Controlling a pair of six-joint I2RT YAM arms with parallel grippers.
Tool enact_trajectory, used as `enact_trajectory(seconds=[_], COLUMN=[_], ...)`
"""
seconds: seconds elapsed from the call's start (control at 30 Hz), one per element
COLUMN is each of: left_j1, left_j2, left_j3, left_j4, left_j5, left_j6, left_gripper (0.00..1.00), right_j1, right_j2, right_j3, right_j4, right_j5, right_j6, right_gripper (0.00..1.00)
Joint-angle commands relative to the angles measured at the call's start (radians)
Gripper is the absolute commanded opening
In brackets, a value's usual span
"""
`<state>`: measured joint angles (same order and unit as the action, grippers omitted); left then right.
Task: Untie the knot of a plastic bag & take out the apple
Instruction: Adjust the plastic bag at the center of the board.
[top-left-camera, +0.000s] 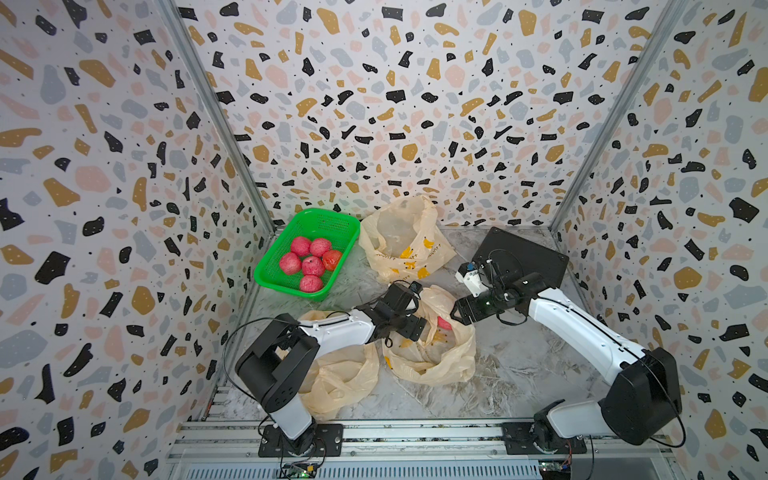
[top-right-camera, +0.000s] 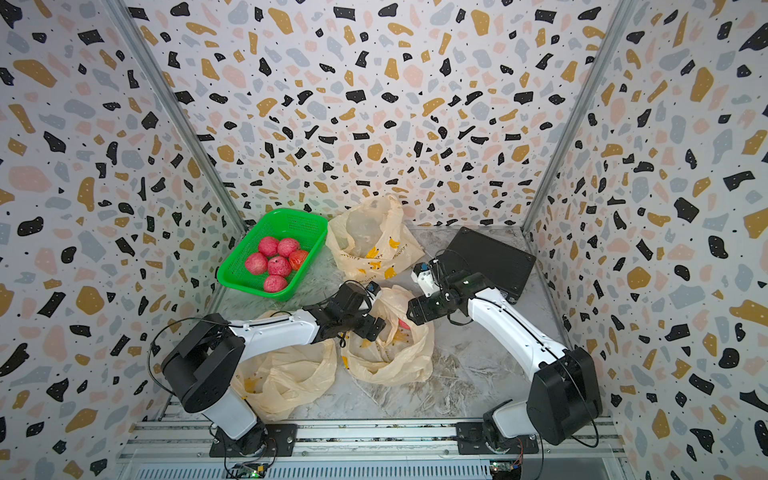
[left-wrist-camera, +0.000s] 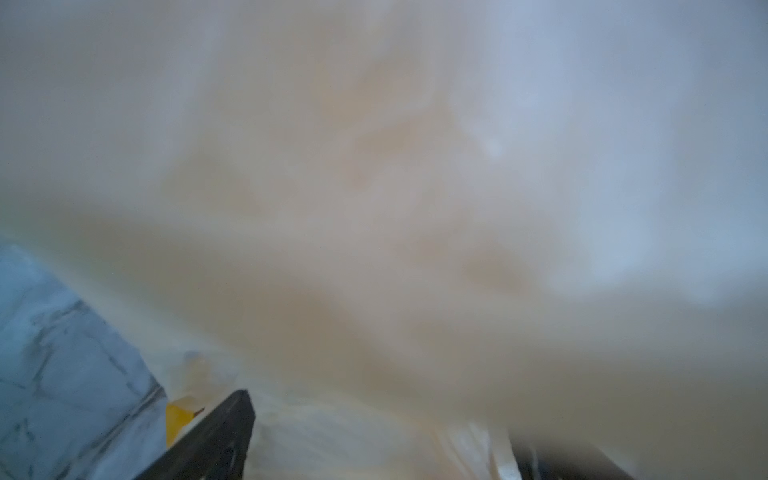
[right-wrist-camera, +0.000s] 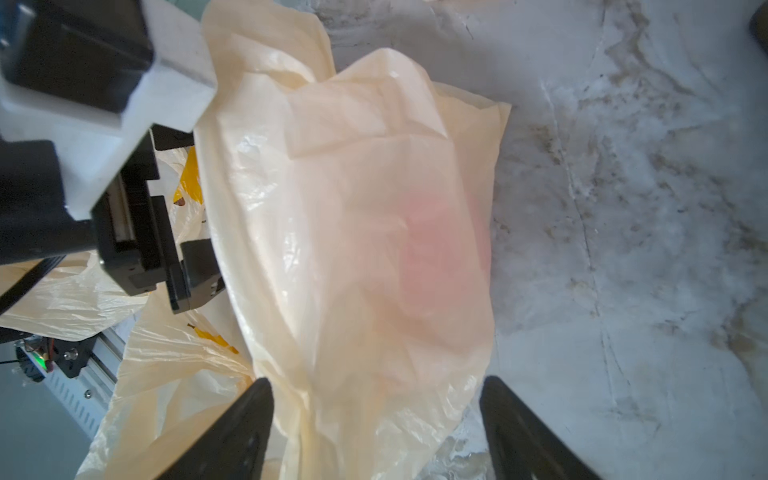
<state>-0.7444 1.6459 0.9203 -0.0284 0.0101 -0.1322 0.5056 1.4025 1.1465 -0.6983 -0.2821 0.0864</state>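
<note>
Progress is looking past the midpoint, as far as I can judge. The bag (top-left-camera: 432, 357) in the middle of the table (top-left-camera: 519, 365) is lying slack, its handles are hanging loose, and no knot is showing in any view, so the untying is looking done. The apple (right-wrist-camera: 440, 249) is still sitting inside. It is showing as a pink blur through the film in the right wrist view and as a red sliver at the bag's mouth in both top views. Taking it out is therefore the part that is left.

The right tool (right-wrist-camera: 376, 382) is standing open, with its jaws spread wide on either side of the bag's near end and pinching nothing. The left tool (top-left-camera: 417, 327) is reaching into the bag's far side. Its wrist view is smothered by film, but the two fingers are showing far apart at the edge, so it is reading as open too and gripping nothing that I can make out.

The basket (top-left-camera: 286, 291) at the back left is holding six red fruits (top-left-camera: 309, 264). Two spare bags are lying slack, one at the back (top-left-camera: 399, 237) and one under the left arm (top-left-camera: 340, 374).

The next move is probably calling for one tool to hold the mouth wide while the other is going in for the apple. Thin film is likely to snag on the fingers.
</note>
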Motion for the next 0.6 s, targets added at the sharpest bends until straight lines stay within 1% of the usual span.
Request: enact_trajectory(seconds=[0.0, 0.07, 0.13, 0.33, 0.43, 0.57], left_j1=[-0.009, -0.007, -0.007, -0.008, -0.009, -0.007], left_j2=[-0.042, -0.049, -0.053, -0.049, -0.037, -0.020], left_j3=[0.036, 0.041, 0.049, 0.074, 0.084, 0.101], left_j4=[0.019, 0.025, 0.030, 0.061, 0.080, 0.085], left_j5=[-0.019, -0.019, -0.017, -0.003, 0.004, 0.009], left_j6=[-0.013, -0.013, -0.015, -0.015, -0.017, -0.012], left_gripper=[0.95, 0.95, 0.95, 0.95, 0.95, 0.95], right_j1=[0.029, 0.032, 0.043, 0.132, 0.148, 0.152], right_j2=[-0.015, -0.015, 0.008, 0.085, 0.120, 0.065], right_j3=[0.011, -0.005, 0.003, 0.063, 0.077, 0.088], right_j4=[0.050, 0.097, 0.124, 0.130, 0.122, 0.096], right_j5=[0.093, 0.129, 0.143, 0.208, 0.226, 0.288], right_j6=[-0.082, -0.104, -0.128, -0.188, -0.186, -0.181], right_gripper=[0.84, 0.87, 0.87, 0.88, 0.88, 0.87])
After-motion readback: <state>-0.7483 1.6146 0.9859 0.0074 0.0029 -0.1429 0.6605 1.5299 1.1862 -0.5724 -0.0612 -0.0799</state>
